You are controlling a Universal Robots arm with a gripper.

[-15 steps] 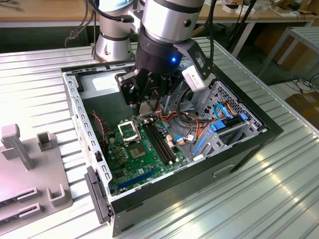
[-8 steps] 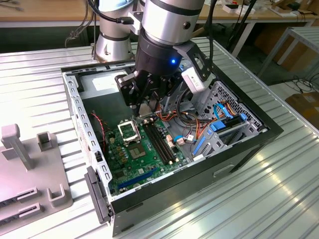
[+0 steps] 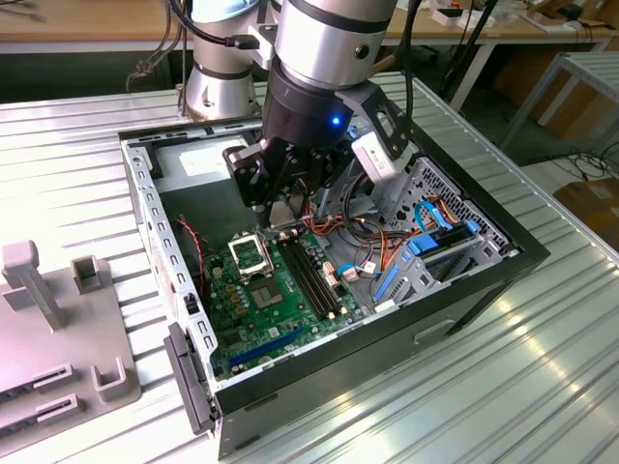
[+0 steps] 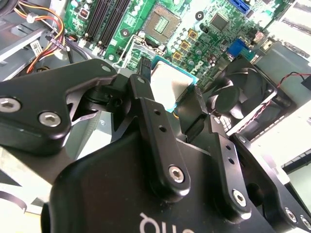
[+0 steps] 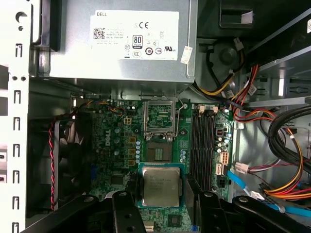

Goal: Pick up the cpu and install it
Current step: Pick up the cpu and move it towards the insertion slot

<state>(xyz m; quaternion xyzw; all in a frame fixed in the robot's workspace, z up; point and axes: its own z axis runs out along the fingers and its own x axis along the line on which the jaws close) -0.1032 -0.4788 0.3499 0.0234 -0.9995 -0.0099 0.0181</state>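
your gripper (image 5: 160, 196) is clenched on the cpu (image 5: 160, 186), gripping two opposite edges and holding it above the motherboard (image 5: 114, 145) inside the open case (image 3: 387, 372), near the bare socket (image 5: 160, 119). i can't tell if it's squarely over the socket. a tilted or rotated chip could seat askew and bend contacts. count: one cpu, one socket, two fingers (image 4: 153, 121), one fan (image 5: 68, 155).

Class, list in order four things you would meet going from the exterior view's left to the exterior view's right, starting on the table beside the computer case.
grey fixture → silver socket frame → memory slots → blue cable
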